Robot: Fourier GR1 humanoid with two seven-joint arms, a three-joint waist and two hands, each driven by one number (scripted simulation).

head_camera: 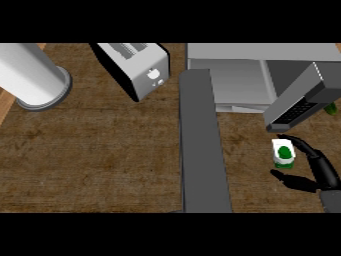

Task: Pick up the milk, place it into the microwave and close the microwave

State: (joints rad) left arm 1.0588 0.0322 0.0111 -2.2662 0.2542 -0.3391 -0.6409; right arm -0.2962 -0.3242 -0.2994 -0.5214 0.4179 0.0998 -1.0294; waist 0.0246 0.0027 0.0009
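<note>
A wooden counter [92,150] seen from steeply above. At about four o'clock from the centre stands the milk [283,153], a small white carton with a green mark on its top, upright on the counter. The right hand [315,170], black on a grey forearm, comes in from the lower right corner and cups the carton: fingers curve round its far right side, the thumb reaches in just below it. Whether they touch the carton cannot be told.

At one o'clock sits the microwave [232,75], grey, with its door [306,95] swung open. The door's lower end hangs just above the milk, at the carton's twelve o'clock. A small green thing [333,109] peeks out past the door at three o'clock; what it is cannot be told.

A long grey bar [201,150] runs from the centre down to six o'clock. A toaster [136,67] lies at eleven o'clock. A pale cylinder [25,75] lies at ten o'clock.
</note>
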